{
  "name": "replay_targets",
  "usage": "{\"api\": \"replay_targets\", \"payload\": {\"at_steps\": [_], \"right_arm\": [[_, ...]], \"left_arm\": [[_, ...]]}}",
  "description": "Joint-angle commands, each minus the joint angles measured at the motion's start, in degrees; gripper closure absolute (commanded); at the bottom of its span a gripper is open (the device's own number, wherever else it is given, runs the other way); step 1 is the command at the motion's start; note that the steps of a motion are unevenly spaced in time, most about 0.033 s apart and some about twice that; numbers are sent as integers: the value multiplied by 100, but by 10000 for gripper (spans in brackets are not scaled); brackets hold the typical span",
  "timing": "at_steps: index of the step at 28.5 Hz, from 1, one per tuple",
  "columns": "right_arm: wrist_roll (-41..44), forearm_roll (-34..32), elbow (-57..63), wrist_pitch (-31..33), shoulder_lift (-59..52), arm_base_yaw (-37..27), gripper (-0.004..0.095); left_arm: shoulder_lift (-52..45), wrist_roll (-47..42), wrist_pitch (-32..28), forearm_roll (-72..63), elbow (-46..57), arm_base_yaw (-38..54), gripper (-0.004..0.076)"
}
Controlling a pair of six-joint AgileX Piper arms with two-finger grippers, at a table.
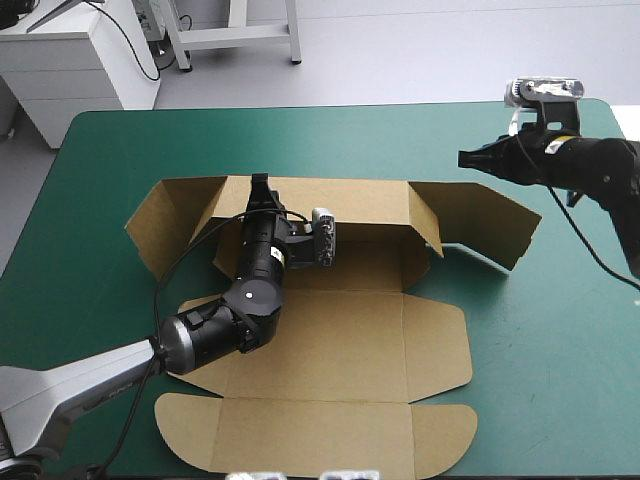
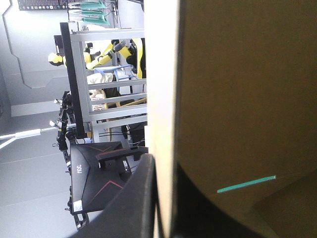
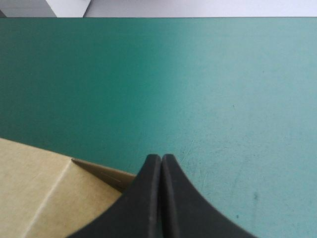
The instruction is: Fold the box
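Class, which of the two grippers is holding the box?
The left gripper: it pinches the raised far wall of the box. The right gripper is shut on nothing, above the teal-green cover, clear of the board.

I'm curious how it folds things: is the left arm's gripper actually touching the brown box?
Touching. The left wrist view shows the raised wall of the box pinched between the two black fingers of the left gripper, with no gap.
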Motion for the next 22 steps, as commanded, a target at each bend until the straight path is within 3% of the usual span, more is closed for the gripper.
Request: {"api": "replay_targets", "payload": {"at_steps": [1, 7, 11, 22], "right_arm": [[-74, 113, -498, -198, 360, 0, 928], [-94, 572, -896, -68, 1193, 0, 926], [-476, 1029, -1067, 594, 1573, 0, 926], [-644, 570, -1078, 2106, 1724, 0, 928]], "left_arm": [[-163, -71, -161, -159, -46, -20, 732], [-163, -71, -162, -180, -46, -20, 732], [-163, -71, -149, -193, -46, -20, 732], [-163, -71, -171, -193, -34, -20, 732]]}}
